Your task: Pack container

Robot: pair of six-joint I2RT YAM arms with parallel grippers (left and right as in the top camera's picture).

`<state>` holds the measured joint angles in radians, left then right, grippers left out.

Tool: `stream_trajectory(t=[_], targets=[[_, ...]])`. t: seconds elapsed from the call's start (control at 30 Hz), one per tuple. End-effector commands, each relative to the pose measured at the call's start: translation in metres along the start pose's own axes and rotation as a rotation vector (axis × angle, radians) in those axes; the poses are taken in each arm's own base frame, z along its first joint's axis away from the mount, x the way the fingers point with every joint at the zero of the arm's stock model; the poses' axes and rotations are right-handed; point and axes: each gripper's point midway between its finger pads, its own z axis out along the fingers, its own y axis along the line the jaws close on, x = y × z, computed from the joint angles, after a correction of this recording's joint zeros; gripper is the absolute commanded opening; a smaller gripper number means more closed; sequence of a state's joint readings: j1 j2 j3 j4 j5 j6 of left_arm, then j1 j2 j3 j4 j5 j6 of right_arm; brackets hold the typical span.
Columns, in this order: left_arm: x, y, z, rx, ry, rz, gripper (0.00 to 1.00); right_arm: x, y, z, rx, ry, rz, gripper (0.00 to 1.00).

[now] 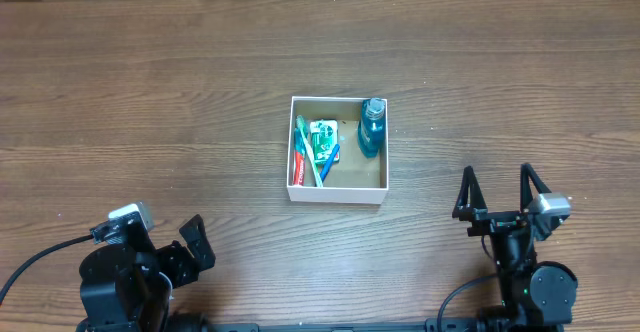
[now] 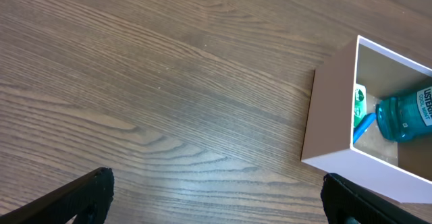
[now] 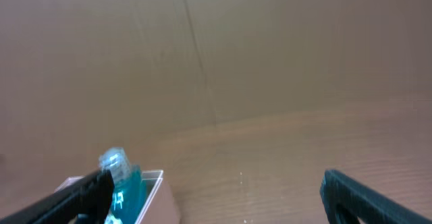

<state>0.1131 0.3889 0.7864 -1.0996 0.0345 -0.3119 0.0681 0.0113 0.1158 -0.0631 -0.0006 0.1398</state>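
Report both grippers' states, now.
Left gripper: open, holding nothing.
Right gripper: open, holding nothing.

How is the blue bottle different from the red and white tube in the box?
The blue bottle is fat and see-through; the red and white tube is thin. The bottle is by the right wall of the container, the tube by its left wall. The bottle stands upright inside; the tube lies flat.
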Motion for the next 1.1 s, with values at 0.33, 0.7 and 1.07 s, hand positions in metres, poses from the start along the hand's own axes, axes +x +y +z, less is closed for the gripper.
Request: stream_trajectory(t=[0.33, 0.7, 1.07], targets=[[0.001, -0.001, 0.001, 0.009, 0.001, -0.01, 1.0, 0.055, -0.013, 0.003, 0.026, 0.117, -0.063, 1.0], [0.002, -0.001, 0.001, 0.008, 0.003, -0.011, 1.0, 0.055, -0.013, 0.003, 0.026, 0.117, -0.063, 1.0], [-0.026, -0.035, 0.062, 0.213, -0.609, 0.343, 1.0, 0.055, -0.013, 0.003, 0.026, 0.118, -0.063, 1.0]])
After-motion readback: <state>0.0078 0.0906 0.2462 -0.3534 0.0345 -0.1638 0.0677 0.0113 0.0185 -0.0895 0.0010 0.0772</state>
